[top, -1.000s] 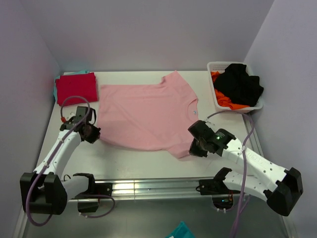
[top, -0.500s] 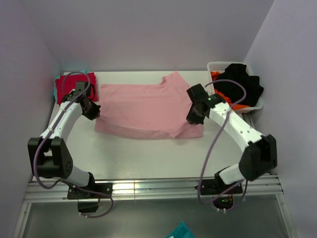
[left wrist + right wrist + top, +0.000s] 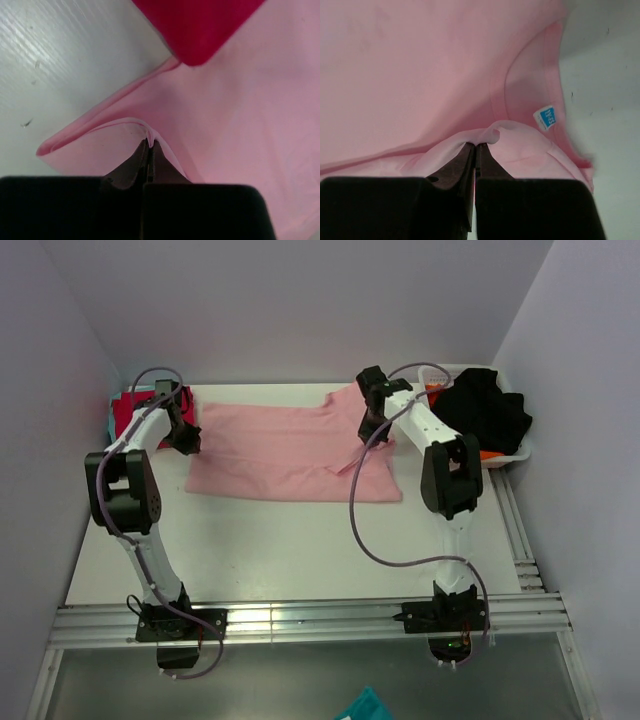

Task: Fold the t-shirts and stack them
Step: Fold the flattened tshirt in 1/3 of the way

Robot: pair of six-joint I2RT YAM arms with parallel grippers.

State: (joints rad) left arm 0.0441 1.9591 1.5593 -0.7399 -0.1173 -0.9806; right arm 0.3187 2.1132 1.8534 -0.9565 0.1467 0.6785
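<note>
One marking shows: a small blue tag [image 3: 546,118] sewn inside the neckband of the light pink t-shirt [image 3: 420,75], caught in the right wrist view. It sits at about 2 o'clock from the tips of the right pincer [image 3: 475,146], which are pinched together on a fold of that same cloth. The tag carries a short row of white characters, tilted and too blurred to make out. No writing, brand or number can be read in the top or left wrist views.
</note>
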